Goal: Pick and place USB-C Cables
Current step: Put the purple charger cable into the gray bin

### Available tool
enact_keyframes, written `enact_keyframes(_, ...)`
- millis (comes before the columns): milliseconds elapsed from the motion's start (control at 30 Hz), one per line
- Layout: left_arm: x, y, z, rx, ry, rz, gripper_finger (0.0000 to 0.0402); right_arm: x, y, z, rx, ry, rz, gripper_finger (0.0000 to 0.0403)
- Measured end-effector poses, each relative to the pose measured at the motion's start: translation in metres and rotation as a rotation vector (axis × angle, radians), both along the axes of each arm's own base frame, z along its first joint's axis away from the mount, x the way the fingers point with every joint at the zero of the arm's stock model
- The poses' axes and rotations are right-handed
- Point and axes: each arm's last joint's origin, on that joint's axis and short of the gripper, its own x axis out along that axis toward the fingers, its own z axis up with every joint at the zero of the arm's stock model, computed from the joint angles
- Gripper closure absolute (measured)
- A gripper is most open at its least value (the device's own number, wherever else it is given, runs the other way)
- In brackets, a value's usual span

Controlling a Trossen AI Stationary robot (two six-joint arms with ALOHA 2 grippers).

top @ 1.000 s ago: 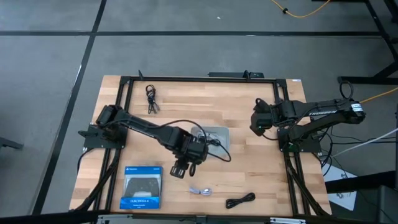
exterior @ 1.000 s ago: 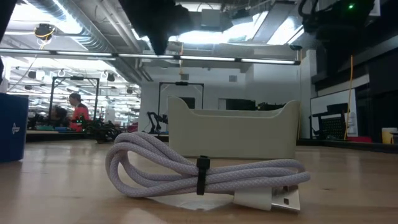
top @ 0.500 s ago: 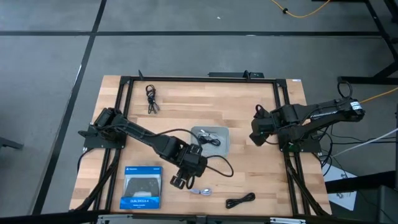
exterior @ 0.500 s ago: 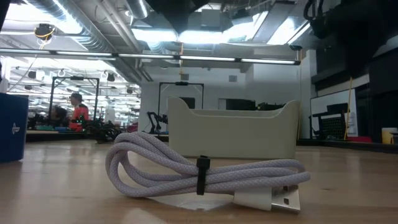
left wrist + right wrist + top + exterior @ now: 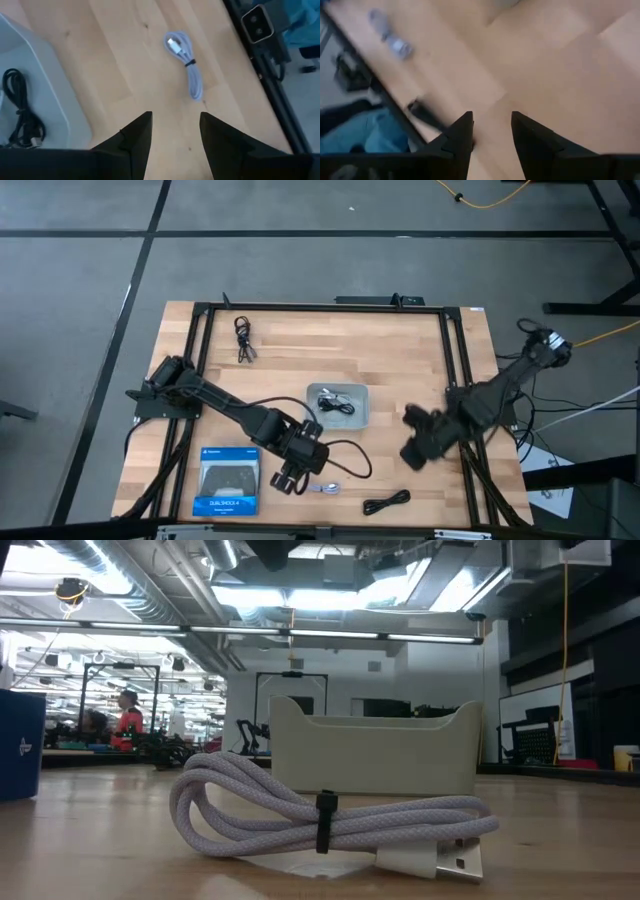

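A light grey coiled cable (image 5: 322, 488) lies flat on the table near its near edge; it fills the low view (image 5: 320, 815) and shows ahead of the fingers in the left wrist view (image 5: 186, 65). My left gripper (image 5: 287, 477) (image 5: 175, 120) hovers open just left of it. A black coiled cable (image 5: 387, 502) lies further right by the near edge. My right gripper (image 5: 413, 452) (image 5: 491, 120), open and blurred, hangs above and to the far side of it. Another black cable (image 5: 243, 338) lies at the far left. The grey tray (image 5: 357, 418) holds a black cable (image 5: 22, 125).
A blue-and-black boxed controller (image 5: 228, 480) sits near the near-left corner, close beside my left gripper. The tray stands mid-table (image 5: 375, 750). A black frame rail (image 5: 458, 380) runs around the table edges. Bare wood lies between the tray and the far edge.
My left gripper has moved from beside the tray toward the near edge and now stands by the light grey cable. My right arm has swung quickly from the right edge toward the near edge, toward the black cable. The cables have stayed put.
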Motion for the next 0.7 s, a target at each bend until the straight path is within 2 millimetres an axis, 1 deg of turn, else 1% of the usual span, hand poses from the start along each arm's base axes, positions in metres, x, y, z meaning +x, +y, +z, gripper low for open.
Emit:
enact_keyframes(100,-0.002,-0.008,0.001,0.0,-0.026,-0.002,0.0242,0.002,0.031,-0.011,0.034,-0.022,0.071,0.0263)
enact_keyframes(200,-0.001,-0.015,0.003,0.03,-0.087,0.034,0.0242,0.005,0.059,-0.025,0.064,-0.056,0.143,0.0263)
enact_keyframes(333,0.005,-0.021,0.005,0.002,-0.17,0.093,0.0242,0.009,0.087,-0.044,0.075,-0.081,0.218,0.0263)
enact_keyframes(433,0.015,-0.027,-0.001,-0.055,-0.207,0.123,0.0242,0.012,0.098,-0.059,0.065,-0.07,0.233,0.0263)
enact_keyframes(533,0.026,-0.034,-0.012,-0.108,-0.229,0.112,0.0242,0.015,0.103,-0.07,0.044,-0.049,0.237,0.0263)
enact_keyframes(633,0.031,-0.038,-0.031,-0.08,-0.193,0.111,0.0242,0.017,0.105,-0.077,0.031,-0.035,0.237,0.0263)
enact_keyframes(700,0.032,-0.041,-0.038,-0.072,-0.179,0.111,0.0242,0.017,0.105,-0.078,0.032,-0.037,0.237,0.0263)
